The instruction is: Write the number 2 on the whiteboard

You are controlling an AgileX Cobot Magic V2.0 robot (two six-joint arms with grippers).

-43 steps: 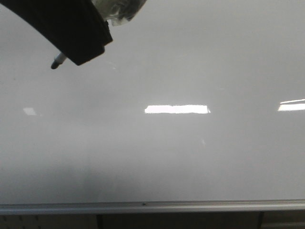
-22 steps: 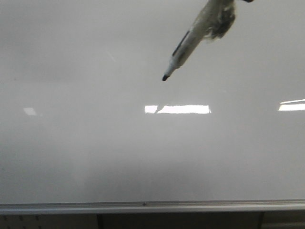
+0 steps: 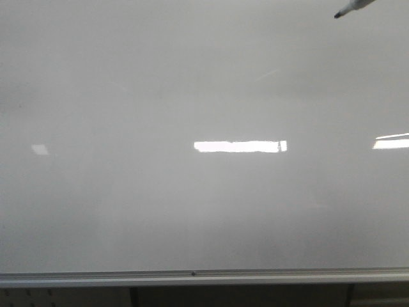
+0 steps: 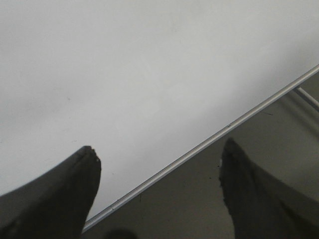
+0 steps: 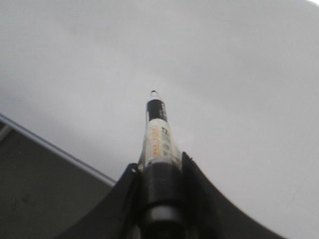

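The whiteboard (image 3: 192, 211) is a glossy grey-white board that fills the front view, and no number 2 shows on it. Only the black tip of a marker (image 3: 348, 9) shows at the top right edge, away from the board's middle. In the right wrist view my right gripper (image 5: 159, 172) is shut on the marker (image 5: 157, 134), whose tip points at the whiteboard (image 5: 224, 74). My left gripper (image 4: 157, 157) is open and empty, its jaws wide apart over the whiteboard's (image 4: 124, 74) lower edge. Neither gripper body shows in the front view.
A silver rail (image 3: 192, 277) runs along the board's lower edge and also shows in the left wrist view (image 4: 209, 142) and the right wrist view (image 5: 55, 152). Bright rectangular light reflections (image 3: 239, 146) lie on the board. Dark space lies below the rail.
The marker moved from the upper left across to the upper right corner and up, so only its tip remains in the front view. The dark arm left the view.
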